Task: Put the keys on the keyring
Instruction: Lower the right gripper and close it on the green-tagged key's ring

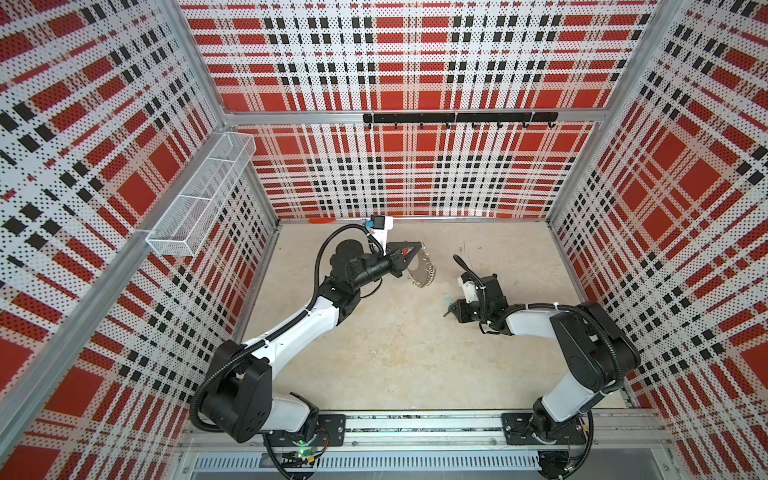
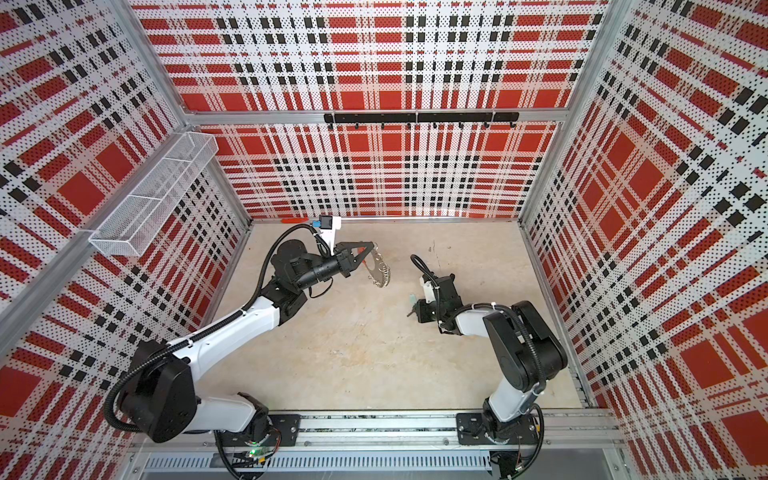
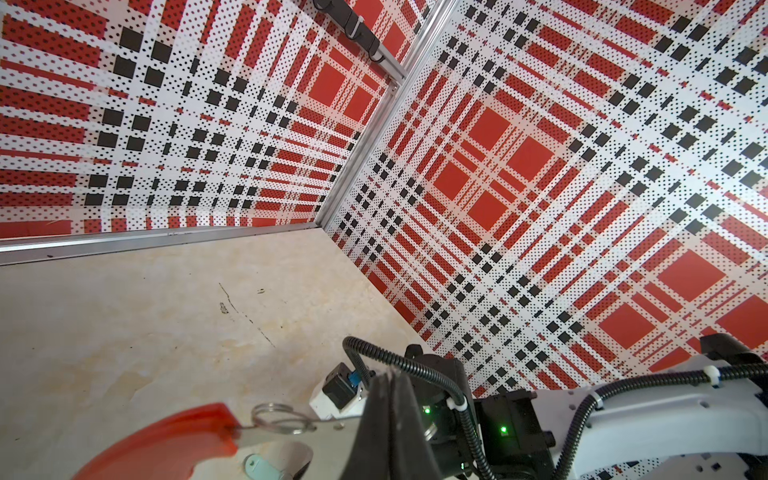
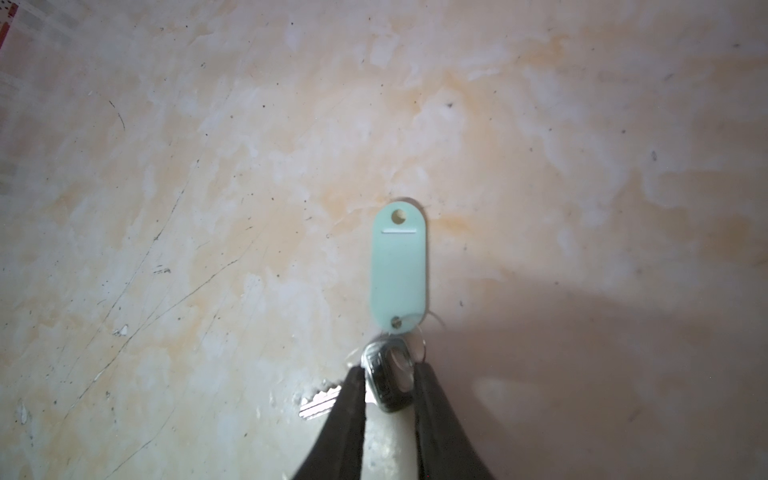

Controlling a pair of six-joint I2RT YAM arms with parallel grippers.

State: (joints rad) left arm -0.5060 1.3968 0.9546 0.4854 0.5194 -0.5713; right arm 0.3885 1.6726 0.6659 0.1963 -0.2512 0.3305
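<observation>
Across from my left hand gripping the keyring, my right hand is pinching the keys, teal tag pointing straight ahead.

My left arm and right arm are smooth white shells between chunky black joints. Black ribbed cable hose runs along each, cinched with white zip ties. My fingers are matte black tapering wedges. A white camera bracket carries a blue plug. Small green lights glow on black housing, and black base plates show screws.
</observation>
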